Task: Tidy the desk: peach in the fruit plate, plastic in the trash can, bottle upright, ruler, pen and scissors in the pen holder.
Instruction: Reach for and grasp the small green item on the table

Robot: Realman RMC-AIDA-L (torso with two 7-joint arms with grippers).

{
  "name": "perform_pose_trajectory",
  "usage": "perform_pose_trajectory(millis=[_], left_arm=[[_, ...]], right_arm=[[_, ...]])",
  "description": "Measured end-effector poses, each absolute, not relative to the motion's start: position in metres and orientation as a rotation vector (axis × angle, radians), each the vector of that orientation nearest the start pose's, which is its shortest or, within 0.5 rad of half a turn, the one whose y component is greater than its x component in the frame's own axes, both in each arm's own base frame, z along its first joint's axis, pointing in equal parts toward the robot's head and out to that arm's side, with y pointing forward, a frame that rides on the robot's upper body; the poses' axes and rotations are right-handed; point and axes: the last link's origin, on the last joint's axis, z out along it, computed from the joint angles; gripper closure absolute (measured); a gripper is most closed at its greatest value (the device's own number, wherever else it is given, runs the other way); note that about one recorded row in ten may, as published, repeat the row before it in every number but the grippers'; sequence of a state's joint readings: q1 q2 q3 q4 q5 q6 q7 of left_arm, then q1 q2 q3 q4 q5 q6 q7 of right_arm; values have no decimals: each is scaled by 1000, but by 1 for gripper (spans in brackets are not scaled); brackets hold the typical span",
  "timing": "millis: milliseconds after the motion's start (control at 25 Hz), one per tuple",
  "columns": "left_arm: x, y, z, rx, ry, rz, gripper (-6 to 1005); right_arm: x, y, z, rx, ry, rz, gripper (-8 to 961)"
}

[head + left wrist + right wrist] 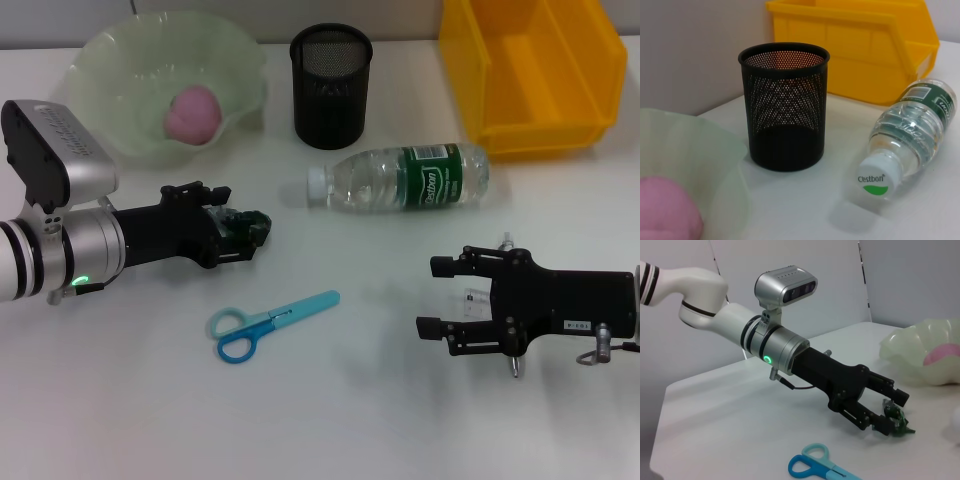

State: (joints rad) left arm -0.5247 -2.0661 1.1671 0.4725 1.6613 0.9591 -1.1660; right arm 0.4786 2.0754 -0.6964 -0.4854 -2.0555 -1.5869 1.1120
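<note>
My left gripper [256, 231] [892, 413] is low over the table in front of the plate, open at a crumpled dark green piece of plastic [238, 222] [896, 416]. The pink peach [193, 112] [665, 212] lies in the pale green fruit plate [120, 60]. A clear bottle [400, 178] [910, 135] with a green label lies on its side near the black mesh pen holder [331, 85] [785, 105]. Blue scissors [270, 322] [815, 467] lie in the middle. My right gripper [432, 297] hovers open at the right. Under it show a thin pen [515, 366] and what may be the clear ruler [478, 300].
The yellow bin [535, 70] [860, 50] stands at the back right, beyond the bottle. The fruit plate fills the back left corner, close beside the left arm.
</note>
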Motion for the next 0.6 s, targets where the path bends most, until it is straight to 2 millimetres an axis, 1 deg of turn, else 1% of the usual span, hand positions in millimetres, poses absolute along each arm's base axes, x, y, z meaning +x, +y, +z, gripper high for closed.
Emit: perform_pose_trajectory(millis=[120,240,440,600], left_arm=[[-292,354,-60,-2568,-526,-302,164],[-293,354,-60,-2569,-513,-294,205],[-292,355,-59,-2570,-508,-295,447],[-292,355,-59,-2569,-506,-293,608]], right_arm=[[287,286,-33,-2839,505,691,124],[287,286,-33,-2840,507,693,124],[286,286,-33,-2842,507,695,125],[287,286,-32,-2842,506,695,125]])
